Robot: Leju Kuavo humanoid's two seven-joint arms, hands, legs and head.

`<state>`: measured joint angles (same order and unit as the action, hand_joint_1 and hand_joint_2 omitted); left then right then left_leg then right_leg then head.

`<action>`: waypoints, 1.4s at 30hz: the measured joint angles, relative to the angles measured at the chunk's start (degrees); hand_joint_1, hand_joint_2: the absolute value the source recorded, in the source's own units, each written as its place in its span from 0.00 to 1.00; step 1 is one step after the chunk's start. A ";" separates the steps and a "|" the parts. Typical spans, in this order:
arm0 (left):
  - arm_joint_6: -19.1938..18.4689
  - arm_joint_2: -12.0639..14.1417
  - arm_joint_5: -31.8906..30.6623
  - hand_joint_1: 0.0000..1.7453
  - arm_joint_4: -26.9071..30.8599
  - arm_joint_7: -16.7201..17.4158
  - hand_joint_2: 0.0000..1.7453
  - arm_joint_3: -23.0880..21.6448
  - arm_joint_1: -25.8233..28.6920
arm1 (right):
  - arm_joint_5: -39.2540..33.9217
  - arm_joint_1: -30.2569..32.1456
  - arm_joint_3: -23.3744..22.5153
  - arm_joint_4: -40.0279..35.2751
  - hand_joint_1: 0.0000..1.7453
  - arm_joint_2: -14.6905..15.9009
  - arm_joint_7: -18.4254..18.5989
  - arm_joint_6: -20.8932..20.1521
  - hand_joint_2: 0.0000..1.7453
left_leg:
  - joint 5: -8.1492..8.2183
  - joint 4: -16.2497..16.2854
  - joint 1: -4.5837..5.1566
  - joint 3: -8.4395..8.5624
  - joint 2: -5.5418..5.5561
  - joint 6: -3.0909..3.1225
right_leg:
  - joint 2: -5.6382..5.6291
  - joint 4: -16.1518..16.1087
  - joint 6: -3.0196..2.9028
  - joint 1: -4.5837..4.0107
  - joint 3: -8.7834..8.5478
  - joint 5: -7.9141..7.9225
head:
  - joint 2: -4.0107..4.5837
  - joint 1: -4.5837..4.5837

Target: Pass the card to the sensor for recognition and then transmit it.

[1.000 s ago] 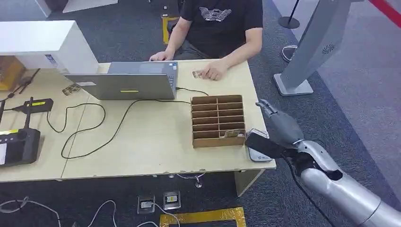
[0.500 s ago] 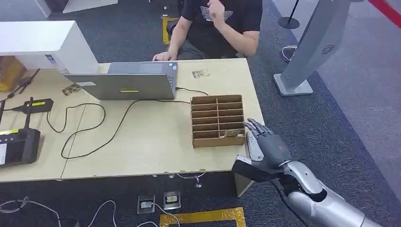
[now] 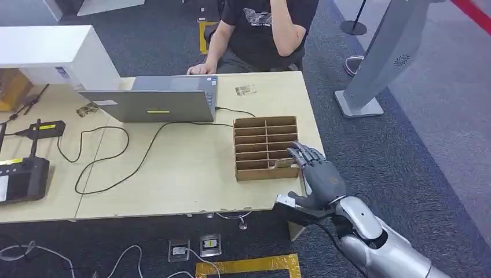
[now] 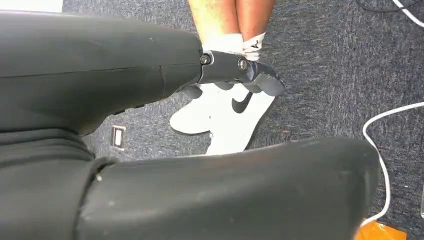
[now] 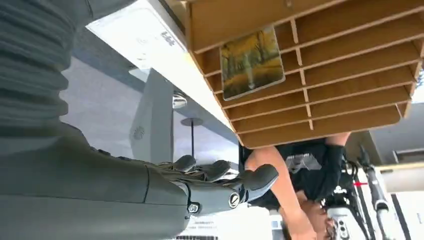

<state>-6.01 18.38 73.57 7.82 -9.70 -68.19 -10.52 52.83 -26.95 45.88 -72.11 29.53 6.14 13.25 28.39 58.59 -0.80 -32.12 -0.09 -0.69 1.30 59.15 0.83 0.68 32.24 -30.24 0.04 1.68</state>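
- In the nearest row of the cardboard organiser (image 3: 266, 147), the card (image 3: 285, 163) lies propped at a slant, its picture face up; the right wrist view shows it as a card (image 5: 251, 63) printed with yellow autumn trees, resting across a divider, not sunk flat into a slot.
- The card looks thin, light and stiff, with a glossy face that would likely slip under a flat press. A pinch on its raised free edge, thumb on one face and a finger on the other, seems the safest hold; squeezing hard could bend it.
- The right robot hand (image 3: 317, 174) hovers at the organiser's near right corner, just beside the card, with its fingers spread and nothing between them. In the right wrist view the right robot hand (image 5: 220, 185) shows its fingertips apart from the card.
- The left robot hand (image 4: 235, 75) hangs low over the carpet, fingers held open and nearly straight, and nothing shows in it.
- The organiser is a tray of many narrow slots in two columns; apart from the one card, the slots that can be seen look empty.
- The organiser stands on the desk (image 3: 191, 174), with a laptop (image 3: 153, 101) and a trailing black cable (image 3: 133, 156) further in.
- A person (image 3: 257, 32) sits behind the desk.
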 joint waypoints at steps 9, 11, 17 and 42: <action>0.00 -0.04 -0.22 0.00 0.00 0.02 0.00 0.00 -0.01 | 2.56 -1.23 -1.68 1.14 0.00 -2.65 0.07 -2.42 1.00 | 0.00 0.00 0.00 -0.01 0.00 0.00 | 0.00 0.00 0.00 0.00 0.00 0.00 | 0.00 0.04; 0.00 -0.04 -0.31 0.00 0.00 0.02 0.00 0.00 -0.01 | 3.50 -1.31 -2.29 1.38 0.00 -3.28 0.31 -3.56 1.00 | 0.00 0.00 0.00 -0.01 0.00 0.00 | 0.00 0.00 0.00 0.00 0.00 0.00 | 0.00 0.02; 0.00 -0.02 -0.39 0.00 0.00 0.02 0.00 0.00 -0.02 | 5.75 -1.98 -2.71 2.12 0.00 -4.97 1.31 -6.45 1.00 | 0.00 0.00 0.00 0.00 0.00 0.00 | 0.00 0.00 0.00 0.00 0.00 0.00 | 0.00 0.02; 0.00 0.26 -1.33 0.00 0.00 0.17 0.00 -0.11 -0.07 | 10.06 -2.10 -4.04 2.97 0.00 -9.99 2.88 -10.23 1.00 | 0.00 0.00 0.00 0.01 0.00 0.00 | 0.00 0.00 0.00 0.00 -0.01 0.00 | 0.00 0.02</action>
<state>-6.01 18.64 72.24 7.82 -9.53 -68.30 -10.59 62.88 -29.05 41.83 -69.13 19.54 9.03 3.02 28.39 58.59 -0.80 -32.11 -0.09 -0.69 1.30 59.16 0.83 0.68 32.23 -30.24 0.04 1.71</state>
